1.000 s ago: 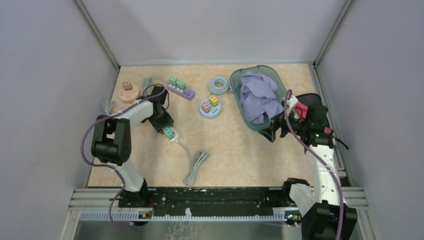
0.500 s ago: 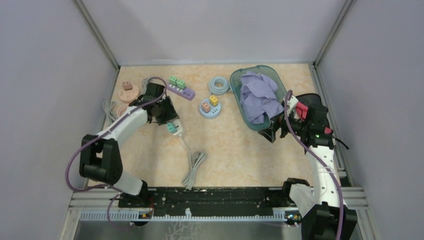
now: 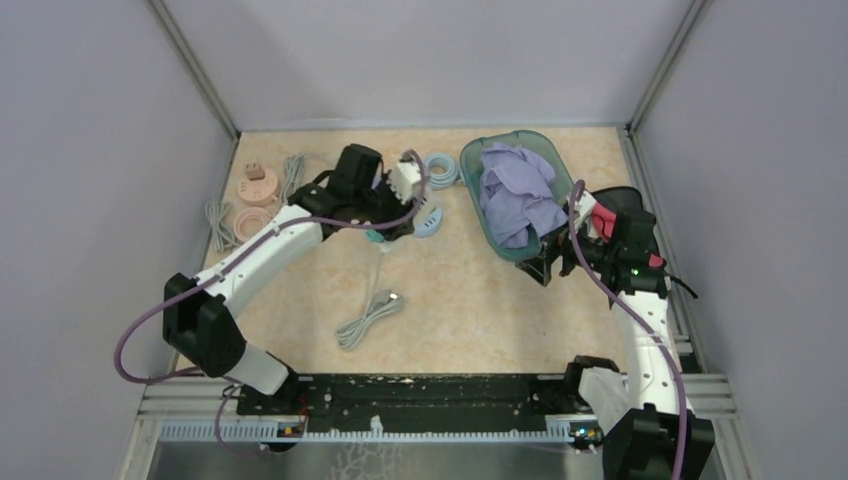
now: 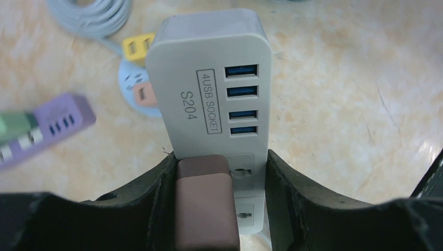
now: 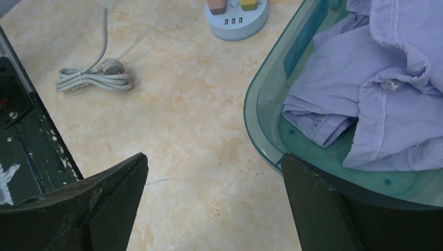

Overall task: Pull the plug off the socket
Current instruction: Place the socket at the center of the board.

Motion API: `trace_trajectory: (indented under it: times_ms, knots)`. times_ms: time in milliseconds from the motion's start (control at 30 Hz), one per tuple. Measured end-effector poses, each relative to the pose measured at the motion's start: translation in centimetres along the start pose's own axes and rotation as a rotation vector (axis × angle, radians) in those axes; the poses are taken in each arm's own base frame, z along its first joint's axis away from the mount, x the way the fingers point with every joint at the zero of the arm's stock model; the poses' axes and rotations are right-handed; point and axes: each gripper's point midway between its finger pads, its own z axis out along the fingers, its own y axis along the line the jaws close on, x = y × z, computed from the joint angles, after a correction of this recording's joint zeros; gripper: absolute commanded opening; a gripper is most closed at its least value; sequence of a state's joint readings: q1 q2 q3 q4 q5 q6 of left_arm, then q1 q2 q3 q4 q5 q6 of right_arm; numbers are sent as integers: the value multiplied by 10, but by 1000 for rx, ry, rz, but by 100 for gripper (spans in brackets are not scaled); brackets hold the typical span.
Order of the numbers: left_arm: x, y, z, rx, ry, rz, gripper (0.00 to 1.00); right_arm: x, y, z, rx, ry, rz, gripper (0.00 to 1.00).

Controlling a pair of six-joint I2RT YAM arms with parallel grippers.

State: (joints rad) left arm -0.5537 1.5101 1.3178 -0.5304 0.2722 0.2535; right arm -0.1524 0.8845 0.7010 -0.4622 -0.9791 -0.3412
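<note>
Nearest the arm bases, a bundled white cord (image 3: 368,318) lay on the marbled table (image 3: 480,310), its free line running up toward the left arm. To the right, the right gripper (image 5: 214,209) hovered low over the table with its fingers (image 5: 112,198) spread wide and nothing between them, just beside the near rim of a teal basin (image 5: 256,130). The basin held a crumpled lilac cloth (image 5: 376,78).

Further in, the left arm reached out to the middle of the table. The left gripper (image 4: 222,198) had its fingers (image 4: 298,214) clamped on the two long sides of a white socket strip (image 4: 209,52). The strip's end with four blue USB ports pointed away from the wrist. The plug (image 4: 203,209), a brown block, sat in the strip between the fingers, on the left side as the wrist camera saw it, and was not yet pulled out.

Beyond the strip, a round pale-blue socket (image 4: 137,89) carried a yellow plug (image 4: 137,46) and an orange plug (image 4: 146,94). A purple socket strip (image 4: 47,125) with green plugs (image 4: 13,125) lay to its left, blurred. A coiled pale-blue cable (image 3: 440,168) rested near the far wall beside the basin. At the far left stood a pink round socket (image 3: 257,185), with loose grey cords (image 3: 217,215) near it.
</note>
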Motion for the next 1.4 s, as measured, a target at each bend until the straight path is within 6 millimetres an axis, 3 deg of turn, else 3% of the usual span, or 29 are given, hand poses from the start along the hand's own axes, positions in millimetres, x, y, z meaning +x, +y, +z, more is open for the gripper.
trace_trajectory:
  times_ms: [100,267,500,633,867,1000,1033,1267,1400]
  knots:
    - [-4,-41,8,120,18,273,1,0,1,0,-2,2,3,99]
    - [16,-101,32,331,68,571,1,-4,-5,-5,34,8,1,99]
    - [57,-143,69,522,172,695,2,-6,-42,-22,236,11,30,99]
    - [82,-164,87,595,232,717,9,-6,-63,-32,348,12,52,99]
    - [111,-199,107,654,294,721,37,-6,-70,-35,394,12,66,99]
    - [116,-209,115,643,310,712,91,-6,-70,-35,393,12,69,99]
    - [116,-212,117,642,307,711,98,-6,-70,-35,393,12,69,99]
    - [95,-219,124,592,249,665,100,-7,-66,-33,368,6,68,99]
    - [65,-220,104,536,122,625,100,-9,-58,-29,308,-6,58,99]
